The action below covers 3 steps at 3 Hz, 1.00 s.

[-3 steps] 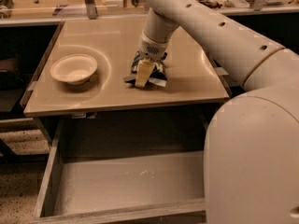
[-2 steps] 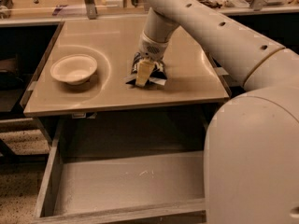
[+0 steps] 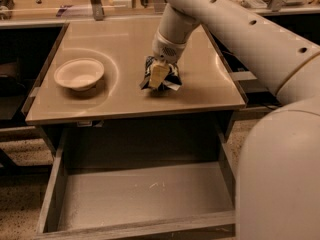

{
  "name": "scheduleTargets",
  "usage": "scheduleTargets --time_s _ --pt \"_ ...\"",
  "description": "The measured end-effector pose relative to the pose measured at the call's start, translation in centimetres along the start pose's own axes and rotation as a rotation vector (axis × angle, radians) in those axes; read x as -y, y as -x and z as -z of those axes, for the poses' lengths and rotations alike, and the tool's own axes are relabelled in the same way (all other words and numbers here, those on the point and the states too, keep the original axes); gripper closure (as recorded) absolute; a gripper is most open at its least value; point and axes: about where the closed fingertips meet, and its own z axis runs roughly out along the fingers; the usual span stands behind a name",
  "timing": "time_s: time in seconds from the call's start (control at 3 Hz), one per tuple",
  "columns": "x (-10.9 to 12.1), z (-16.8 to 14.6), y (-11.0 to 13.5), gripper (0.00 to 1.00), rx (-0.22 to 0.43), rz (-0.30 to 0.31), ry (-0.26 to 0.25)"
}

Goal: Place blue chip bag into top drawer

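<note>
Gripper: I have it low over the tabletop, right of centre.
Fingers: pinched on the bag.
Bag: crumpled, on the tabletop, well right of the bowl.
Drawer: I see it pulled out below the tabletop's front edge.

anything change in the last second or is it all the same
The gripper has closed on the bag. The gripper is still down on the bag on the table, slightly higher and further right than before. The bowl and the open drawer have not moved.
</note>
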Motion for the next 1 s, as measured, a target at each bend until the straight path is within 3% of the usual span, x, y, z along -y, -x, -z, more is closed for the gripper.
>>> scheduleTargets --time_s 0.67,1.0 --pt "-4.9 5.1 -1.5 1.00 0.012 0.008 -0.001" --pt "-9.2 7.6 -1.9 1.00 0.042 0.028 -0.010"
